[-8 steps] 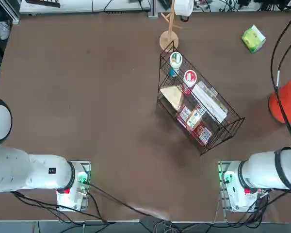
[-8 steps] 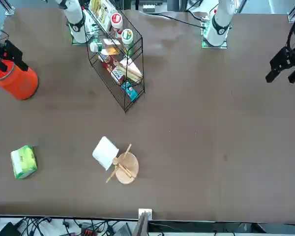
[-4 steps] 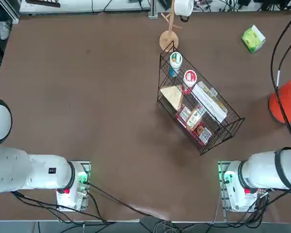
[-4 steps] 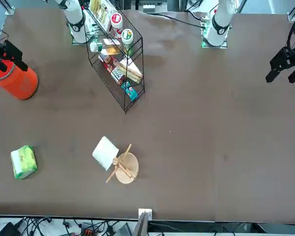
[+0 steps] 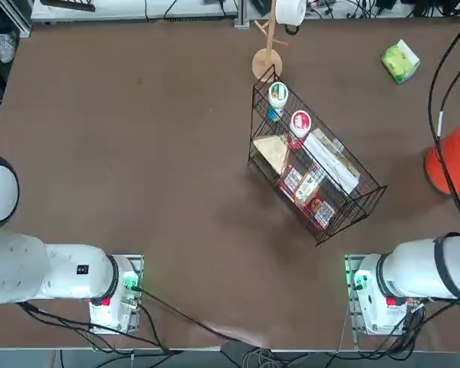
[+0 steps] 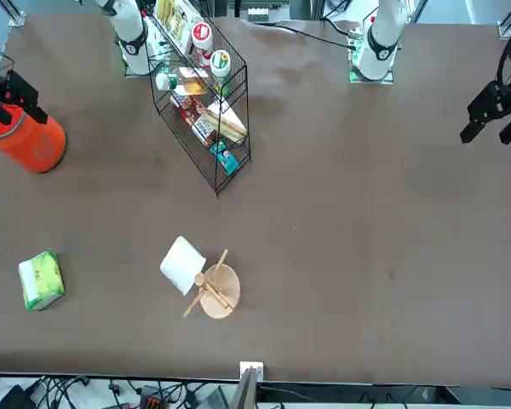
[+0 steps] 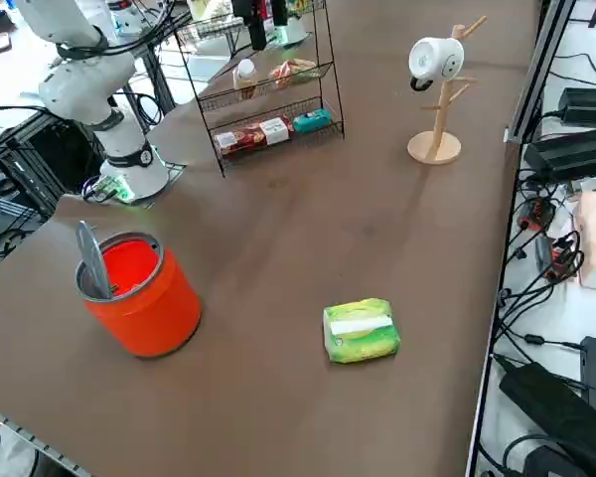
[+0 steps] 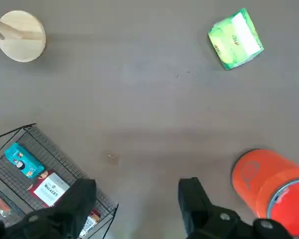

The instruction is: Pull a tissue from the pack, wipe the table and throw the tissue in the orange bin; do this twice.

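1. The table (image 5: pixel 138 153) is one big dark brown top and most of it is bare. Seen from overhead, everything sits in the right half.
2. The working arm (image 5: pixel 422 268) is based at about 5 o'clock in the overhead view.
3. A black wire basket (image 5: pixel 314 165) stands just right of centre, packed with snack packets, two round tubs and a long white box.
4. The orange bin (image 5: pixel 454 159) is at 3 o'clock on the table's right edge, upright, with a grey stick-like thing poking out of it in the side view.
5. A wooden mug stand (image 5: pixel 268 54) with a white mug (image 5: pixel 290 11) hanging on it is at 12 o'clock, just beyond the basket.
6. The right gripper (image 8: pixel 137 199) hangs up in the air between the basket and the bin, pointing down, fingers spread wide with nothing between them.
7. The pack (image 5: pixel 401 60) lies flat at around 1 o'clock, near the far right corner, well apart from the gripper and the bin.
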Robot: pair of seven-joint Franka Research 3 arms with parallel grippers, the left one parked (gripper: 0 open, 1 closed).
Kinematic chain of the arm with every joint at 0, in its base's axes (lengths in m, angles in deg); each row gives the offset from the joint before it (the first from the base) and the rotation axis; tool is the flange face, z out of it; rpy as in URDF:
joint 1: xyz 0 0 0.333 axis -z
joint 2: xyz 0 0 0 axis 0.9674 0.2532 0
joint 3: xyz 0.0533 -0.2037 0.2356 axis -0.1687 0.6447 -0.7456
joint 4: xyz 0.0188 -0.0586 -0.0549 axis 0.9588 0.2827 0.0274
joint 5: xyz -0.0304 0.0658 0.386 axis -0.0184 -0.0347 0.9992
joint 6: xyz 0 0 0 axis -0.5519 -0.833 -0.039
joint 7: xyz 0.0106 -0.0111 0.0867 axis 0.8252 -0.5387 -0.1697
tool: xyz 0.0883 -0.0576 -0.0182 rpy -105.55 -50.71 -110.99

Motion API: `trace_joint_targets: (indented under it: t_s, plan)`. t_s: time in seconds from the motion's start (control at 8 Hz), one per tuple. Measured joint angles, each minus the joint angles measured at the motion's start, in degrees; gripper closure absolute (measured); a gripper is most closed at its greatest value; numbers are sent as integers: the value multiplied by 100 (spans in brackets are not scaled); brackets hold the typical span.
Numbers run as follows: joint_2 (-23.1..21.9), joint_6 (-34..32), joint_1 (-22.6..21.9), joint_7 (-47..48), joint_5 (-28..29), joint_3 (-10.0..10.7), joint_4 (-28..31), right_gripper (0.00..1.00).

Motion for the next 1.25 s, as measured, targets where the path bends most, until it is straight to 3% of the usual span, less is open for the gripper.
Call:
trace_joint_targets:
  t_s: [0.25,0.5,0.88,1.25]
  plan:
    - [348,478,300,-51,0,57,-14,0]
    - [1051,879,569,-394,0,114,-435,0]
    - [2212,1652,850,-1307,0,124,-1155,0]
    - [2951,2572,1170,-2298,31,130,-1261,0]
